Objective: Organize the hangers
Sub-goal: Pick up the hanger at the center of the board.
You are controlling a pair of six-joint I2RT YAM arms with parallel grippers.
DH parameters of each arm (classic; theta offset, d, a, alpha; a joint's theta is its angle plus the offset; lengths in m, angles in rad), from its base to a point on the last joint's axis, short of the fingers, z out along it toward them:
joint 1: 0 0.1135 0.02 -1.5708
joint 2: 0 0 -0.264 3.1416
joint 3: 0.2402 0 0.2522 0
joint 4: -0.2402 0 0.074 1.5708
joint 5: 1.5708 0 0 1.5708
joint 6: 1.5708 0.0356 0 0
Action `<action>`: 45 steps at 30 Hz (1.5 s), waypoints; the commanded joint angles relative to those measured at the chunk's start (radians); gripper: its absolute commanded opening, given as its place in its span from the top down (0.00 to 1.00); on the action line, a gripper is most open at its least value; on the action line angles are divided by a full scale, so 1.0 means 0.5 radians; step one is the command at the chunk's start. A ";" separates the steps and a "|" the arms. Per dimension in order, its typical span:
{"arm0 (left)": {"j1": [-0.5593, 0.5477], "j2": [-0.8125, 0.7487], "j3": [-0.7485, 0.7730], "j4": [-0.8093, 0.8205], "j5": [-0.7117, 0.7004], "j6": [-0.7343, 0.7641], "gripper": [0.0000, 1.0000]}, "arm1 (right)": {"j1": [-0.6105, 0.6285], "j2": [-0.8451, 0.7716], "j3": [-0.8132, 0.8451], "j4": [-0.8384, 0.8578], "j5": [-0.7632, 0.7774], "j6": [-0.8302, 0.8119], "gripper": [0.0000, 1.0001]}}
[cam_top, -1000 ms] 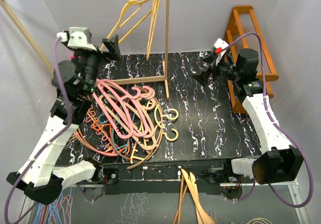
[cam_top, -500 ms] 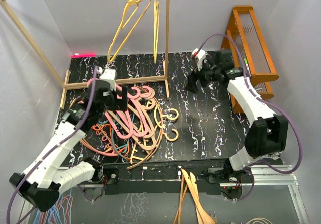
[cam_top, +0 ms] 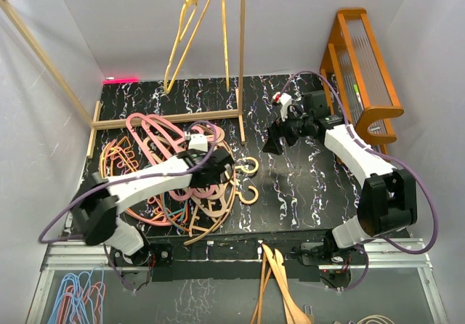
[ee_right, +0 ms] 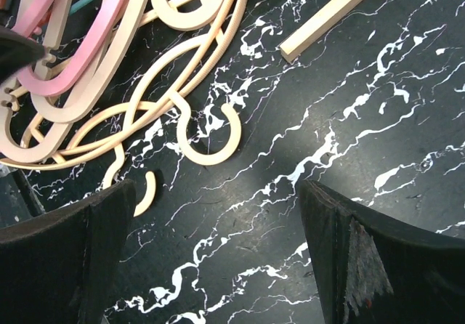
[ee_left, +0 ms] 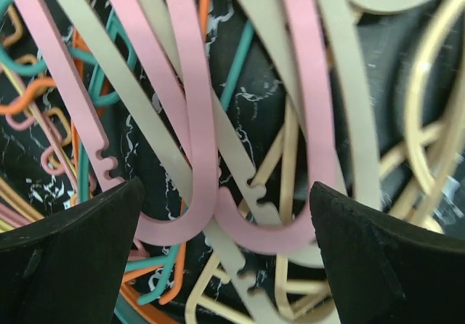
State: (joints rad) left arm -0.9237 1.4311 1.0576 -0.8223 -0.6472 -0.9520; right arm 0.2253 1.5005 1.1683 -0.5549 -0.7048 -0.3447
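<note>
Tangled hangers [cam_top: 174, 171] (pink, tan, orange, teal) lie heaped.

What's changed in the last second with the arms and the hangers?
The left hand swung down from beside the rack to low over the pile of hangers on the table, open. The right hand moved inward, away from the wooden stand, also open. The hung yellow hangers swung straighter. Nothing was grasped; the pile stayed put.

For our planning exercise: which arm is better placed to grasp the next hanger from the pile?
Left. The left claw hangs open over the tangled thin pink, tan and orange hangers; the right claw, also open, faces black marbled tabletop beside them.
</note>
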 commanded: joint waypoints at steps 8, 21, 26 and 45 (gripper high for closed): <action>-0.026 0.124 0.068 -0.359 -0.516 -0.612 0.14 | 0.006 -0.217 -0.165 0.198 -0.003 0.030 0.02; 0.178 0.106 -0.202 0.227 -0.240 -0.209 0.42 | 0.007 -0.205 -0.146 0.218 0.011 0.046 0.02; 0.291 0.081 -0.238 0.426 -0.095 0.050 0.53 | 0.004 -0.187 -0.129 0.220 0.024 0.043 0.01; 0.292 0.207 -0.240 0.472 0.114 0.147 1.00 | 0.006 -0.166 -0.128 0.224 0.022 0.045 0.02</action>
State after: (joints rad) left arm -0.7753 1.5654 0.9253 -0.5735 -0.6064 -0.9115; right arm 0.2253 1.4292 1.0832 -0.4946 -0.6979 -0.3283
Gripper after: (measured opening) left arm 0.105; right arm 0.984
